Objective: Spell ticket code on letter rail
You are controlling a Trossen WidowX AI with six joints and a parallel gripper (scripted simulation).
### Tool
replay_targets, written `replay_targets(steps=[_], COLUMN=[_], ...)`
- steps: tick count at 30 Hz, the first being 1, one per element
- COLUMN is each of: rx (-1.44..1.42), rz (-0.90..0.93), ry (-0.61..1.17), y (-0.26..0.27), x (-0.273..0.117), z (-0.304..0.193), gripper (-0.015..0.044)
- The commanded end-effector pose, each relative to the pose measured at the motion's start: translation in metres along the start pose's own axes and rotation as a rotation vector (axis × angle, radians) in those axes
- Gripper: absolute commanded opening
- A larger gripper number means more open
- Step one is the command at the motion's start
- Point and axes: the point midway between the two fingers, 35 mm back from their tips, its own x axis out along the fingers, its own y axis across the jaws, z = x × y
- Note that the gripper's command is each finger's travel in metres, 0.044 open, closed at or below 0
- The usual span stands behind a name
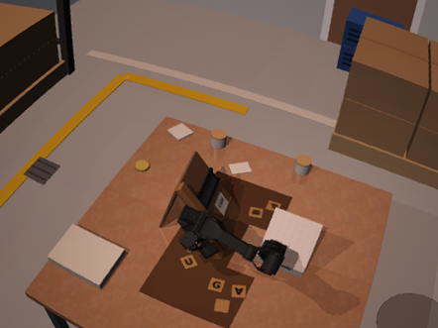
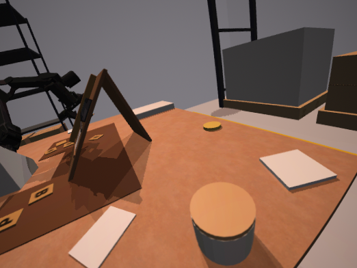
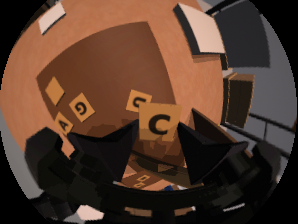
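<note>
My gripper (image 3: 158,123) is shut on a tan tile marked C (image 3: 158,119), held up in front of the leaning board (image 1: 190,172) (image 2: 124,107). The board's black rail (image 1: 208,187) (image 2: 86,110) is partly hidden by the arm; I cannot tell what it holds. The ticket (image 1: 221,202) is too small to read. Tiles lie flat: U (image 1: 189,261) (image 3: 135,100), partly behind the held tile in the wrist view, G (image 1: 216,284) (image 3: 81,107), A (image 1: 238,291) (image 3: 63,124), a blank-faced one (image 1: 222,306) (image 3: 55,90), B (image 1: 256,212) (image 2: 41,193) and P (image 1: 273,205) (image 2: 10,220).
A dark mat (image 1: 175,284) lies under the tiles. A white block (image 1: 299,229) stands beside the arm. Two lidded cans (image 1: 219,139) (image 1: 302,165), a yellow disc (image 1: 142,166) (image 2: 212,126), a thick pale slab (image 1: 87,255) and several white cards (image 1: 240,168) (image 2: 102,236) are around the board.
</note>
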Motion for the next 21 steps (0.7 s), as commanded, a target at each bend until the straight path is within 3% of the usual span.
replay_targets(steps=[1,21], rx=[0.052,0.307], rz=[-0.056,-0.252], ry=[-0.016,-0.102], y=[-0.014,-0.065], x=[-0.01,-0.051], z=[0.005,0.017], gripper=[0.0,0.0])
